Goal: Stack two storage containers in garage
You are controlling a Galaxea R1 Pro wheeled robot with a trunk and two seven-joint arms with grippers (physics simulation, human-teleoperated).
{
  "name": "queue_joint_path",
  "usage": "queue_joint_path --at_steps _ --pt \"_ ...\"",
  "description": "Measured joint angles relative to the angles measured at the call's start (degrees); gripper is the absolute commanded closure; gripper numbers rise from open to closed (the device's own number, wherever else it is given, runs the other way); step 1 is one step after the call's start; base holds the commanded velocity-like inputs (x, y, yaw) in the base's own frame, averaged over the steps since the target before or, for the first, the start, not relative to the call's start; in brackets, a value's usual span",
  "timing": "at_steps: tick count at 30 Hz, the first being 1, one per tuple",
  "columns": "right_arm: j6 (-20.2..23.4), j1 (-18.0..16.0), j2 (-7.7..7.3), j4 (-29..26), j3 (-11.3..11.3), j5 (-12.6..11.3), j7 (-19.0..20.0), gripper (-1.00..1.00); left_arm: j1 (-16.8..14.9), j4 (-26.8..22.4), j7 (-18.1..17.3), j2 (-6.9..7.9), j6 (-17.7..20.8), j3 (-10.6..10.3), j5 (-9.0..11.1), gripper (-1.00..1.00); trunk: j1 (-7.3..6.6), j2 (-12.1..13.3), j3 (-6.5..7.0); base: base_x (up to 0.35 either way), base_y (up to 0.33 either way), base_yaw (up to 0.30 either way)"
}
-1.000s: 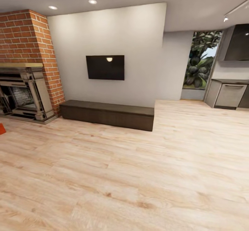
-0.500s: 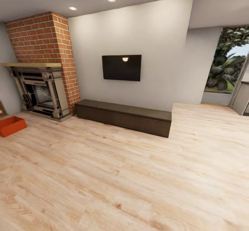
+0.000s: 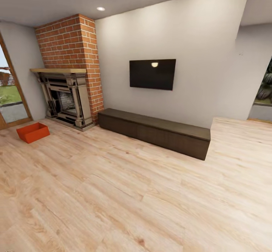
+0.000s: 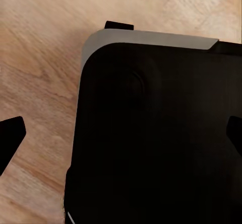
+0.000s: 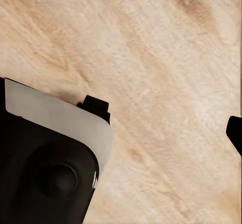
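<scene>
One red-orange storage container (image 3: 33, 132) lies on the light wood plank floor (image 3: 124, 191) of the living room, at the far left in the head view, in front of the fireplace (image 3: 66, 99) and near a wood-framed glass door (image 3: 9, 93). The second container is out of view. In the left wrist view my left gripper (image 4: 122, 135) is open, one dark fingertip (image 4: 11, 137) at each side edge, with nothing between them; my black base (image 4: 156, 133) is below it. In the right wrist view my right gripper (image 5: 121, 133) hangs open over the planks, one fingertip (image 5: 235, 133) showing.
A long low dark bench (image 3: 155, 131) runs along the white wall under a wall-mounted TV (image 3: 152, 74). A brick chimney (image 3: 71, 42) rises above the fireplace. A window with foliage (image 3: 264, 93) is at the far right. Open plank floor stretches between me and the container.
The whole head view has swung left, so the camera turned. The container has come fully into the picture, the glass door has appeared at the left, and the kitchen counter has left at the right.
</scene>
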Motion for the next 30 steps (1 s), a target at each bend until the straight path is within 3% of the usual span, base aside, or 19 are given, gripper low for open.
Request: queue_joint_path --at_steps 30 --pt "0.0 0.0 -0.08 0.0 0.0 0.1 0.0 -1.00 0.0 0.0 0.0 0.00 0.0 0.0 0.0 -1.00 0.00 0.0 0.00 0.324 0.000 0.272"
